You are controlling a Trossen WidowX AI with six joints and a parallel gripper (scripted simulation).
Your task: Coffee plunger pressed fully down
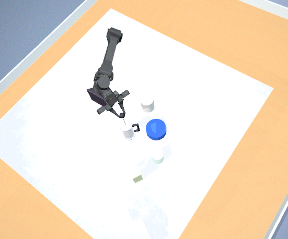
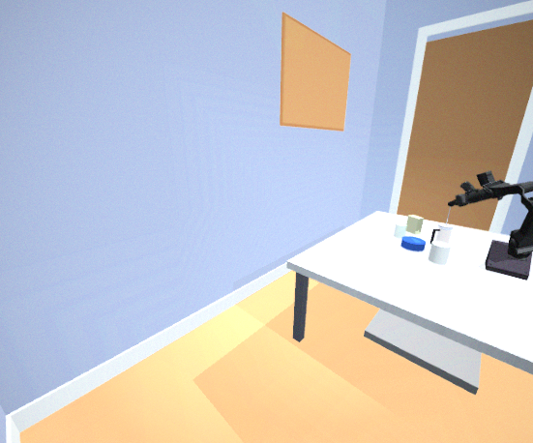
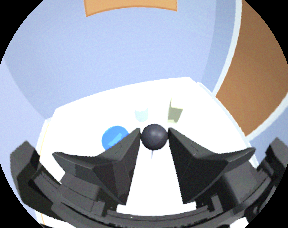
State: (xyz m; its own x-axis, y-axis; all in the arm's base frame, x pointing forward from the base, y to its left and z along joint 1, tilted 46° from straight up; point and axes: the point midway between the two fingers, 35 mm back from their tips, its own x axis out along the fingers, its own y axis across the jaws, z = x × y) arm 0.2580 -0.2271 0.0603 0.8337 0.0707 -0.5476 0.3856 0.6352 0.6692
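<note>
The end effector (image 3: pixel 154 137) is partly closed, its two fingers clamped on the dark knob (image 1: pixel 122 115) of the plunger. The thin rod runs down into the coffee press (image 1: pixel 128 132), which stands upright mid-table (image 1: pixel 62 156) just beside a blue dish (image 1: pixel 156 129). From the wrist, the press body is hidden below the knob.

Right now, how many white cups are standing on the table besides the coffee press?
2. One white cup stands past the blue disc near the arm; a paler cup stands on the disc's other side. None seem hidden.
</note>
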